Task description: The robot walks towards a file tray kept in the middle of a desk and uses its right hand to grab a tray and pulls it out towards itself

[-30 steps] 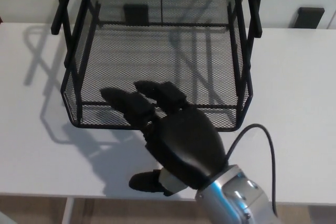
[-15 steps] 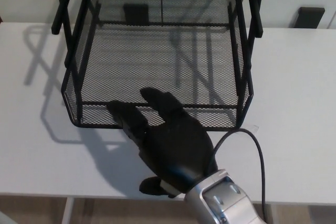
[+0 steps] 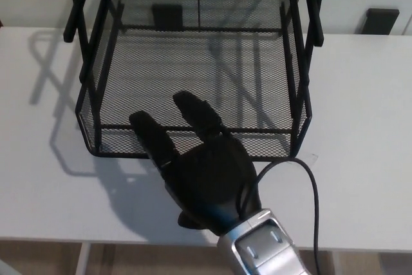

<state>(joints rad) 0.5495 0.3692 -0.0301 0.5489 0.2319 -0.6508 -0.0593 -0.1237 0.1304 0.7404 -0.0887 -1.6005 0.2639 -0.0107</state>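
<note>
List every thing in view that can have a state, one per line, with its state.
Bottom tray: empty, sitting on the desk, front edge under the right hand's fingers.
File rack frame: upright on the desk.
Right hand: fingers spread and reaching over the tray's front rim; a firm grip cannot be confirmed.
Cable: looped loose beside the wrist.
Desk: white, carrying the rack.
Left hand: not in view.

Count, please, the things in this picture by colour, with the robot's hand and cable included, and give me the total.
Black: 5 (mesh file tray, right hand, cable, two small dark blocks behind the desk)
White: 1 (desk)
Total: 6
</note>
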